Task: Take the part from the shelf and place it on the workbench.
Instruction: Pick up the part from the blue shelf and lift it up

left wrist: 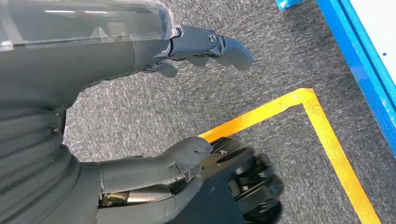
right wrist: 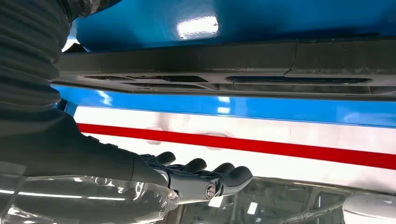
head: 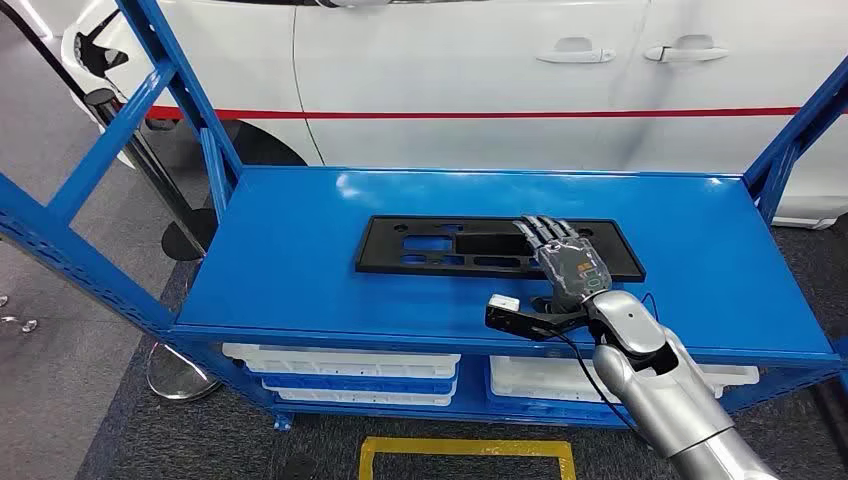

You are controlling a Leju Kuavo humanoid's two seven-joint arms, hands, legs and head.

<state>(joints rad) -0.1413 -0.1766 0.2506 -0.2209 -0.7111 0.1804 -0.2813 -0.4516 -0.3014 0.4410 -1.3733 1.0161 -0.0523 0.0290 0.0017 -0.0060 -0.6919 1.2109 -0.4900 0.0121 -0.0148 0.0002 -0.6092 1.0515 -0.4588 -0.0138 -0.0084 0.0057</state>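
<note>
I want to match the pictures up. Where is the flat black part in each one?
Head view: black part lies mid-shelf, under the right hand.
Left wrist view: not in it.
Right wrist view: dark band across the upper half.
Shared landmark: the car's red stripe.

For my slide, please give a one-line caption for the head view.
The right hand, fingers extended, reaches over the black part lying flat on the blue shelf beside a white car.

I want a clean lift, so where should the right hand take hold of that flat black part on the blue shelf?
Probably the near long edge of the black part, approached from the robot's side. It lies flat on the blue shelf, thin with cut-outs, and the right hand hovers over its right portion.
</note>
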